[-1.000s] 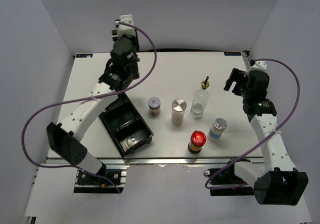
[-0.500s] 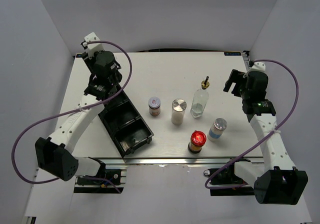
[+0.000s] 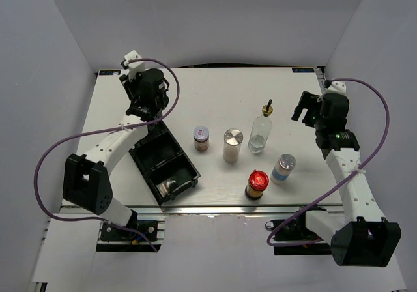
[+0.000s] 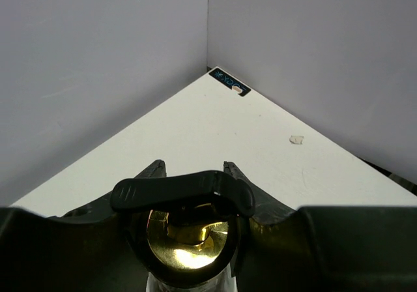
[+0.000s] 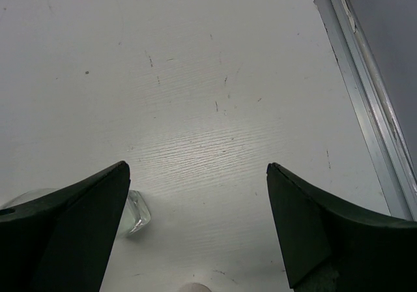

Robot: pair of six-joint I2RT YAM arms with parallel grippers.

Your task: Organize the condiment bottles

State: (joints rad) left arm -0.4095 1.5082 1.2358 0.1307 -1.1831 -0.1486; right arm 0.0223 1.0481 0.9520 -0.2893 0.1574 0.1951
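Observation:
My left gripper [image 3: 147, 107] is at the far end of the black tray [image 3: 186, 175]. In the left wrist view it [image 4: 193, 167] is shut on a tall glass bottle whose gold pourer [image 4: 187, 236] with a black flip lid shows between the fingers, with the bare table top beyond. On the table stand a purple-lid jar [image 3: 201, 137], a silver-lid jar [image 3: 232, 145], a second tall glass bottle [image 3: 260, 133], a blue-label jar [image 3: 283, 168] and a red-lid jar [image 3: 257, 183]. My right gripper [image 3: 305, 105] is open and empty to the right of the second bottle; it shows wide apart in the right wrist view [image 5: 195, 175].
The tray lies at an angle on the left half of the table, with a pale glint in its near compartment [image 3: 168, 186]. The table's right metal edge [image 5: 365, 96] runs close to my right gripper. A corner of the glass bottle's base [image 5: 135, 212] shows by its left finger.
My left gripper swung from the far side out to the left, then back right over the tray's far end, carrying the bottle. The right arm and the standing bottles have not moved.

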